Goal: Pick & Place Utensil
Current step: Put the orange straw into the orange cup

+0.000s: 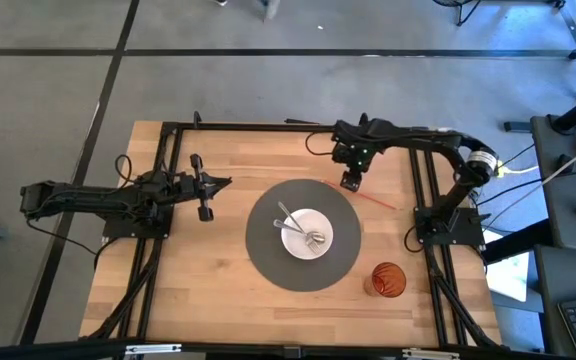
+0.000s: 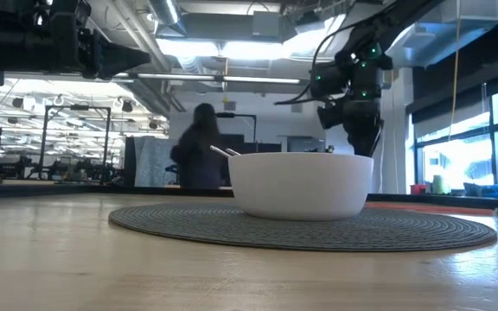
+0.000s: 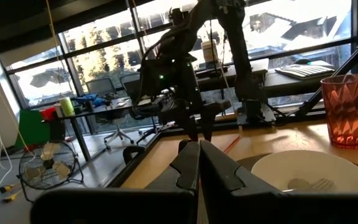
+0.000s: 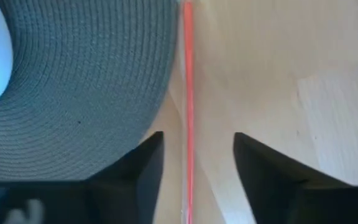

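A thin red stick (image 1: pixel 373 199) (image 4: pixel 188 74) lies flat on the wooden table, beside the far right rim of a round grey placemat (image 1: pixel 265 255) (image 4: pixel 73 81). My right gripper (image 1: pixel 350 184) (image 4: pixel 193 155) points down over the stick. It is open, with one finger on each side of the stick and not touching it. A white bowl (image 1: pixel 290 243) (image 2: pixel 301 186) stands on the placemat and holds metal utensils (image 1: pixel 290 216). My left gripper (image 1: pixel 223 182) (image 3: pixel 199 158) is shut and empty. It hovers left of the placemat.
A red faceted cup (image 1: pixel 388 280) (image 3: pixel 347 109) stands near the table's near right corner, beside the placemat. Black frame rails (image 1: pixel 173 150) run along the table's left, far and right sides. A person (image 2: pixel 199 147) stands in the room beyond the table.
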Robot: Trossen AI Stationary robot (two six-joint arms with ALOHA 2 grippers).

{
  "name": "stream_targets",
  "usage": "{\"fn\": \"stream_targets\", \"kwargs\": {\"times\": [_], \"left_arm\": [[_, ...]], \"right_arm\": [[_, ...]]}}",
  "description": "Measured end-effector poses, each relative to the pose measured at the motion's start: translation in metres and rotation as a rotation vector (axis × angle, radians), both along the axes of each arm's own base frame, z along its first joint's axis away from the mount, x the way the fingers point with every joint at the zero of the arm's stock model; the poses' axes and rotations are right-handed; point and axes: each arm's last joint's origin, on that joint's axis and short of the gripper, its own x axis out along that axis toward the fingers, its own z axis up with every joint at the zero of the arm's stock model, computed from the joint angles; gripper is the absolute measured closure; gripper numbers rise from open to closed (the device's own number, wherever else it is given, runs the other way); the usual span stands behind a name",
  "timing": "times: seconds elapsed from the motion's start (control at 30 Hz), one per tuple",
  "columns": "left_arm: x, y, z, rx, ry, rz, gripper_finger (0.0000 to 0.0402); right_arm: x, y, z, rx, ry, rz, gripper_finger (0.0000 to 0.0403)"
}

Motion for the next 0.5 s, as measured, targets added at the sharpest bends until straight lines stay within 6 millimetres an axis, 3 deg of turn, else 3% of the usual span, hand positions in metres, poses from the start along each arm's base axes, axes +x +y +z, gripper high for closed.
{"fn": "stream_targets", "kwargs": {"times": [0.2,0.5], "left_arm": [[0.000,0.000,0.000,0.002,0.001,0.001,0.0396],[0.000,0.000,0.000,-0.001,0.000,0.001,0.0395]], "right_arm": [[0.011,0.009,-0.006,-0.002,-0.002,0.010,0.0158],[0.026,0.012,-0.035,0.003,0.077,0.039,0.0150]]}}
